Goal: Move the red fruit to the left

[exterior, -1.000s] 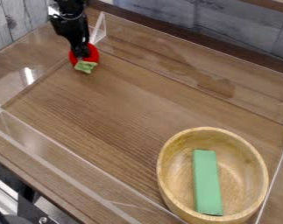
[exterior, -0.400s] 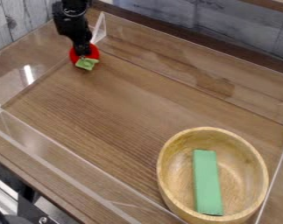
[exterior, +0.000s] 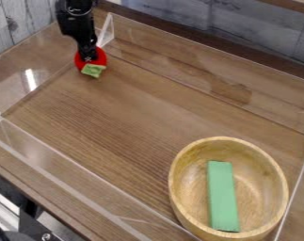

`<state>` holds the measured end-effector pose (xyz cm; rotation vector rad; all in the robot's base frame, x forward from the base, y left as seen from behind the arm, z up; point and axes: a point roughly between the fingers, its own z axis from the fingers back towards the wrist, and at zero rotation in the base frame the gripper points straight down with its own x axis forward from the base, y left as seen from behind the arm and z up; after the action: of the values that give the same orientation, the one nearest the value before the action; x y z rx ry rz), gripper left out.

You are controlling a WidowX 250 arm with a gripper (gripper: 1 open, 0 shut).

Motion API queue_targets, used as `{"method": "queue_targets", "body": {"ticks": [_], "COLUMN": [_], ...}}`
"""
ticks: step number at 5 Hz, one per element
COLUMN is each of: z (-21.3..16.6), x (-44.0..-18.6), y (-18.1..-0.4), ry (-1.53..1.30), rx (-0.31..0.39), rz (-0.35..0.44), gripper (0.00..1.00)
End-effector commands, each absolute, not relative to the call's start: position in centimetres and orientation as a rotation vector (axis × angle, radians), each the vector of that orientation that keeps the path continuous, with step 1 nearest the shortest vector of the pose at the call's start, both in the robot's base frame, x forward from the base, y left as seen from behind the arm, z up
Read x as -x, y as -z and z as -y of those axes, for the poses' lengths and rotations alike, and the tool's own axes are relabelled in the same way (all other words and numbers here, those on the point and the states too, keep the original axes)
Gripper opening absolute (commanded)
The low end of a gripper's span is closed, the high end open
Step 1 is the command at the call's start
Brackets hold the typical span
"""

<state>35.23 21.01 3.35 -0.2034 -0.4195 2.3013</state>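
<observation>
The red fruit [exterior: 90,66] is seen in the far left part of the wooden desk [exterior: 141,122], close to the back edge, resting on the wood surface. Its light-green leafy part is turned toward the right and front side. Directly above the fruit the black gripper [exterior: 84,54] is placed, pointing steeply downward, and its tips reach down to the top of the fruit. The jaws are too dark and too small in this view for the gap to be seen clearly, but they are taken as spread apart, and it cannot be told whether the fruit is touched by them. Just beside the gripper, on its right, a thin pale slanted piece is visible, but what it is cannot be told. In the near right corner of the desk, well apart from the fruit, a round wooden bowl [exterior: 182,193] is standing. Inside this bowl a flat green rectangular block [exterior: 222,195] is lying, with its long side running from back to front. The desk is bordered by low transparent walls [exterior: 16,141], which are seen along the left and front sides.
</observation>
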Motion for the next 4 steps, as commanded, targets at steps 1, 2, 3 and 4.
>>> {"method": "queue_targets", "body": {"ticks": [1,2,3,4], "z": [-21.3,-21.3,-21.4,-21.3], "x": [-34.2,-34.2,-34.4,-34.4], "y": [-3.2,-3.9,-4.5,-4.5], "ry": [-2.339,-2.357,-2.375,-2.391], "rx": [0.186,0.176,0.167,0.159], "rz": [0.417,0.418,0.421,0.422], "gripper": [1.00,1.00,1.00,1.00]}}
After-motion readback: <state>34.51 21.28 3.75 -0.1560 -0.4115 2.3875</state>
